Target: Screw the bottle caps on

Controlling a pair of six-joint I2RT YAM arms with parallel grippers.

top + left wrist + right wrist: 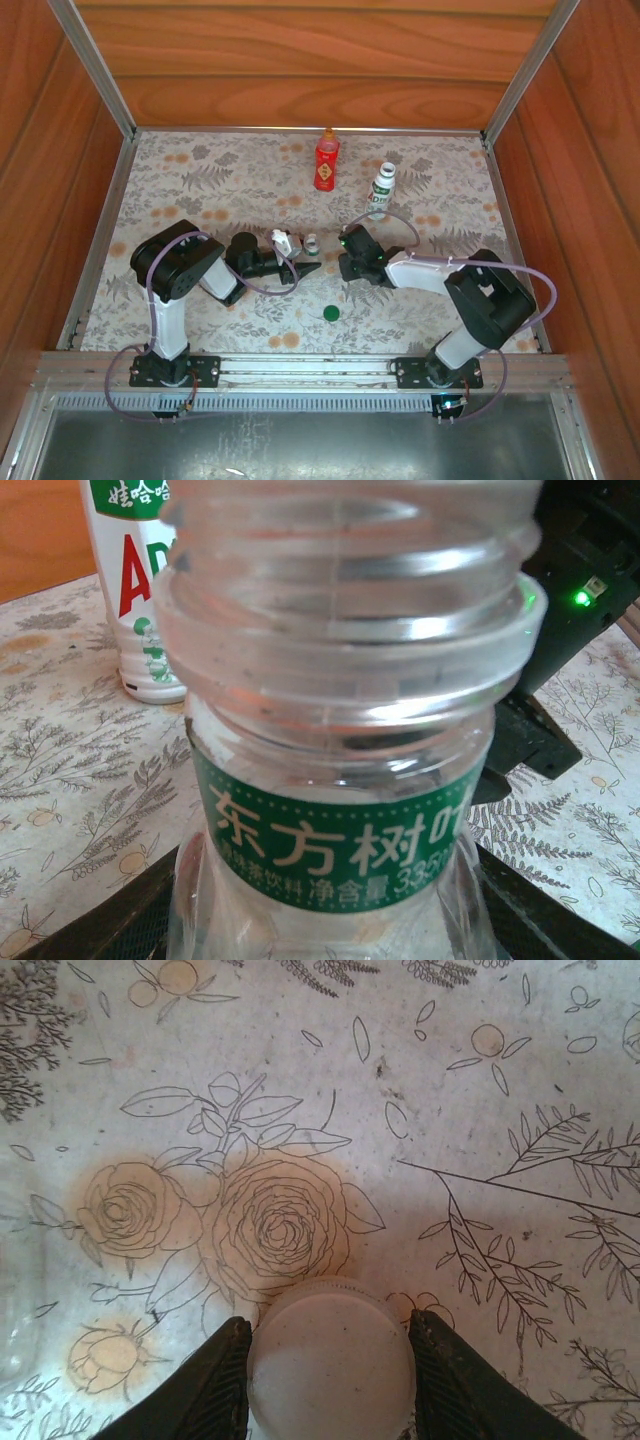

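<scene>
Gripping low on the clear bottle [340, 730], your left jaws are part open, one dark finger [110, 925] showing at each bottom corner of the left wrist view. The bottle stands upright between them, and its threaded neck is open with no cap on it.

Your right jaws sit against both sides of a pale round cap [330, 1370], which fills the gap between them. You cannot tell from here whether it rests on the table [420, 1110] or is lifted off it.

From above, the two grippers meet mid-table, with the clear bottle between them. A green cap [331, 312] lies loose nearer the arm bases. The red bottle [326, 162] and the white bottle [382, 190] stand well apart at the far side. The black body of the right arm [580, 570], with a green light on it, crowds just beside the bottle's neck.

The clear bottle's green band reads "东方树", with a fourth character cut off. The smaller line under it reads "净含量" followed by digits too curved away to trust. The white bottle shows "娃哈哈" and a large red "A".
</scene>
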